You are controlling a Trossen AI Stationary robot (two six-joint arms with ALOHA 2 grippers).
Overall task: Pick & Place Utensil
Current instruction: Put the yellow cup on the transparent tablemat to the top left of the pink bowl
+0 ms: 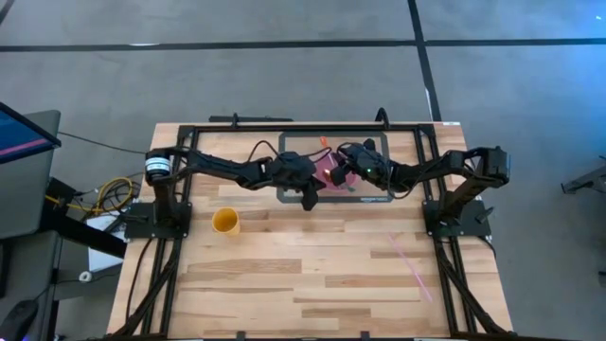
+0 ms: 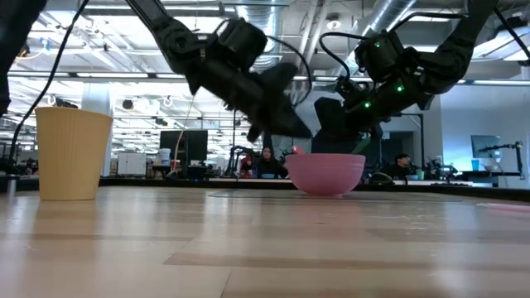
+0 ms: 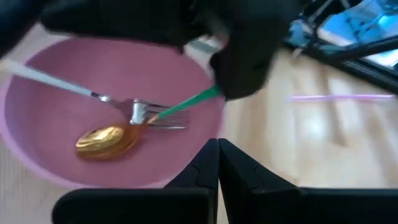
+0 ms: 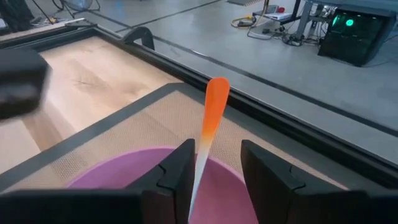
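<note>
A pink bowl (image 1: 331, 174) stands on a dark-framed mat (image 1: 284, 142) at the table's far middle. In it lie a fork (image 3: 155, 115) with a white handle ending in an orange tip (image 4: 216, 93) past the far rim, and a gold spoon (image 3: 102, 142) with a green handle (image 3: 193, 101). My right gripper (image 4: 214, 155) is open, above the bowl (image 4: 124, 174), and the fork's handle shows through its gap. My left gripper (image 3: 217, 163) is shut and empty, just on the near side of the bowl (image 3: 37, 155). My right gripper (image 3: 249, 59) hangs over the free end of the spoon's green handle (image 3: 211, 94), which runs under it. I cannot tell whether a finger touches the handle. The spoon's bowl lies on the pink bowl's floor.
A yellow cup (image 1: 225, 221) stands upright to the near left of the bowl; it also shows in the low view (image 2: 73, 153). A thin pink strip (image 1: 412, 265) lies on the wood at the near right. The mat's black frame (image 4: 205, 59) runs along the far side.
</note>
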